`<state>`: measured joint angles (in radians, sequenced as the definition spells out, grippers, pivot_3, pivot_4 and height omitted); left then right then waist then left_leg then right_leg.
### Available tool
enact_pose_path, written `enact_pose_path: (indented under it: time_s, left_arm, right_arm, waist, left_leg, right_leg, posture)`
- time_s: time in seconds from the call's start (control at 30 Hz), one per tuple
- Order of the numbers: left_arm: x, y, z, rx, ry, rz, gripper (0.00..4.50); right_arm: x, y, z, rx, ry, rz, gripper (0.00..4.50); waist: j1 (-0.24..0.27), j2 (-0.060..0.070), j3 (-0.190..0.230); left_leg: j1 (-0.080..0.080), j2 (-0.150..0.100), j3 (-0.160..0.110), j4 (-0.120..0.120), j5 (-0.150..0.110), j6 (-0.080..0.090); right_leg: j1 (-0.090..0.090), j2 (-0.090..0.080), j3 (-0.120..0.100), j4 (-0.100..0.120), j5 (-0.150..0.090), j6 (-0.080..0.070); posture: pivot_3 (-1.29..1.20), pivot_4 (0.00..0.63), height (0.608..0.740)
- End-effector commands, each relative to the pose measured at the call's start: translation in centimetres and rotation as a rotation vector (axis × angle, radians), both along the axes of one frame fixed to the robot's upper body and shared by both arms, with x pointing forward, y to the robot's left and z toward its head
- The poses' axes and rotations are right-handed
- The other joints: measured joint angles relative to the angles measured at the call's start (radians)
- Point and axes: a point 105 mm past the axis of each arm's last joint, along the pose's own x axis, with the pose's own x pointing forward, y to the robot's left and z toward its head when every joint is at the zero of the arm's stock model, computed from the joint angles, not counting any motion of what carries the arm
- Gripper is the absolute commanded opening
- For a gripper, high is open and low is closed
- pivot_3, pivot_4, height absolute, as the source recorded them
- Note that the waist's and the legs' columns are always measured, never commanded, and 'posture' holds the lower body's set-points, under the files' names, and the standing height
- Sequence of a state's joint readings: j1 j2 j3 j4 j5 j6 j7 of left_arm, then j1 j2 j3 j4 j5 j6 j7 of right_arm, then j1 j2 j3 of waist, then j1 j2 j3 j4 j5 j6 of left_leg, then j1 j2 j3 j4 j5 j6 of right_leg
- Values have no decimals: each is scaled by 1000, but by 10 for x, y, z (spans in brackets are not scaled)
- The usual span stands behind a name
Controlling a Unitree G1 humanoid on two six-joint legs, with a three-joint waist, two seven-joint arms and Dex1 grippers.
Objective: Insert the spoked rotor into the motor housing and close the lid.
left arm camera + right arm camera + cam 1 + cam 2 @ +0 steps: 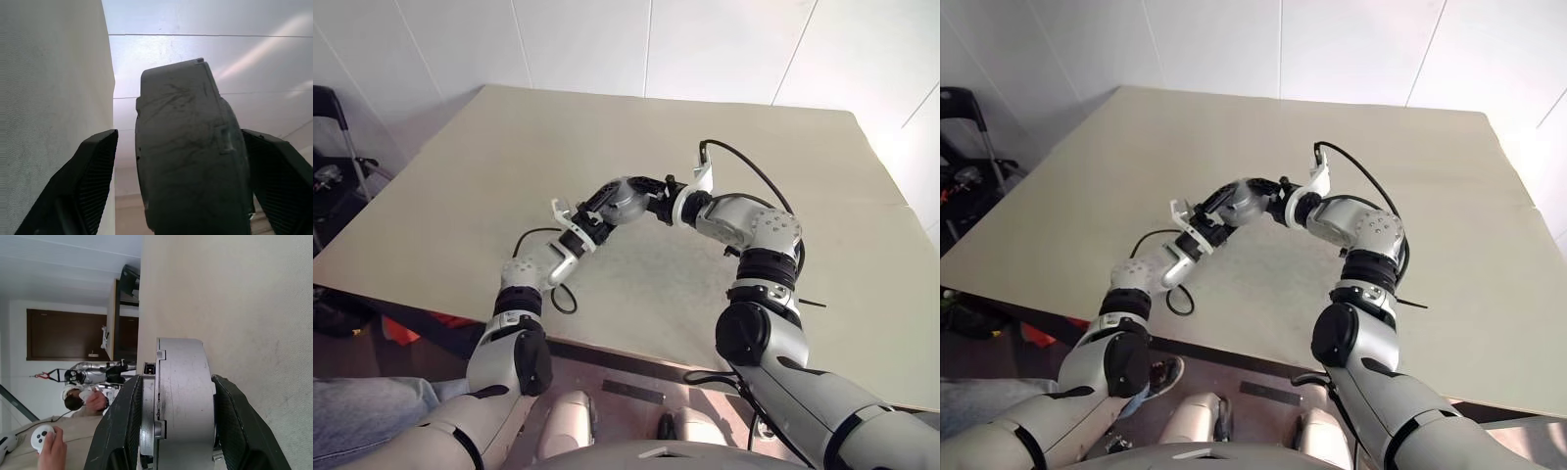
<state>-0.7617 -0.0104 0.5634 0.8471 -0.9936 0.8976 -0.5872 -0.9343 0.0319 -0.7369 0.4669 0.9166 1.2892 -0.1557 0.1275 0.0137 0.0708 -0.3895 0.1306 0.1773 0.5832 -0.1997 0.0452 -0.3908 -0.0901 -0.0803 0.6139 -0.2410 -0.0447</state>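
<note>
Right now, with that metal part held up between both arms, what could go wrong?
1. The housing hangs above the table, clamped edgewise by the right gripper; a slip would probably drop it.
2. The left gripper straddles the part with a gap at one finger, so a careless handover could knock it loose.

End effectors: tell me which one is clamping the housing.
The right end effector: its fingers press both faces of the housing. The left end effector straddles it, open, with a gap showing.
</note>
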Motion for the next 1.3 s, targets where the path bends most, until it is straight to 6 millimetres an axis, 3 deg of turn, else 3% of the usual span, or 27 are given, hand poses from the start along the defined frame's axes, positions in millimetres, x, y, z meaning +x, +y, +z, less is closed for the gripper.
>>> enact_pose_path:
  time_s: [0.03,0.1,0.3,0.33,0.4,0.5,0.67,0.83,0.93,1.1,1.2,1.3]
  left_arm:
    - [3,-3,8,10,-40,-8,2889]
    - [3,-3,8,8,-40,-7,2318]
    - [2,-2,6,10,-39,-11,2313]
    - [2,-2,6,14,-41,-11,2313]
    - [2,-1,5,20,-46,-8,2313]
    - [4,3,4,50,-58,21,2313]
    - [13,27,7,130,-89,134,2313]
    - [32,96,4,356,-62,490,2313]
    - [34,127,-1,458,-19,627,2313]
    - [36,147,-15,594,76,731,2313]
    - [37,146,-20,613,97,734,2313]
    - [38,145,-21,614,101,739,3042]
  right_arm:
    - [1,3,32,55,-116,10,2138]
    - [1,2,32,53,-117,9,2138]
    - [4,-1,29,32,-128,-21,2138]
    - [4,-1,31,37,-146,-21,2637]
    - [4,-2,35,37,-175,-27,3090]
    - [13,-15,35,-101,-239,-132,4091]
    - [24,-40,41,-182,-344,-300,4091]
    - [23,-60,28,-294,-357,-330,4091]
    - [20,-64,19,-333,-350,-324,4091]
    - [20,-61,17,-335,-349,-311,4091]
    - [21,-58,18,-338,-353,-307,4091]
    - [22,-57,19,-338,-356,-303,4132]
  waist:
    - [0,0,0]
    - [0,0,0]
    - [0,0,0]
    - [0,0,0]
    - [0,0,0]
    - [1,-1,0]
    - [-2,-1,1]
    - [-7,-1,1]
    - [-6,-1,1]
    - [6,-3,1]
    - [4,-3,1]
    - [-1,-4,1]
  left_leg:
    - [0,0,0,0,0,0]
    - [0,0,0,0,0,0]
    - [1,0,0,2,0,-1]
    - [1,0,0,2,0,-1]
    - [1,1,0,3,0,-1]
    - [1,1,0,5,0,-1]
    - [1,1,-1,8,-2,-4]
    - [3,3,-1,10,-2,-4]
    - [2,4,-1,12,-2,-4]
    - [0,4,-2,14,-2,-4]
    - [3,4,-2,15,-2,-3]
    - [6,4,-2,15,-1,-5]
  right_leg:
    - [0,0,0,0,0,0]
    - [0,0,0,1,0,0]
    - [0,0,0,4,0,0]
    - [0,0,0,4,0,0]
    - [0,0,0,4,0,0]
    - [0,0,0,5,0,0]
    - [1,0,0,8,0,0]
    - [2,1,0,9,0,0]
    - [2,3,0,9,0,0]
    - [3,3,0,9,0,0]
    - [5,3,0,8,0,0]
    - [7,3,1,9,0,-1]
  posture:
    - [0,0,740]
    - [0,0,740]
    - [0,0,740]
    - [0,0,740]
    - [0,0,740]
    - [0,0,740]
    - [0,0,740]
    - [0,0,740]
    - [0,0,740]
    - [0,0,740]
    - [0,0,740]
    - [0,0,740]
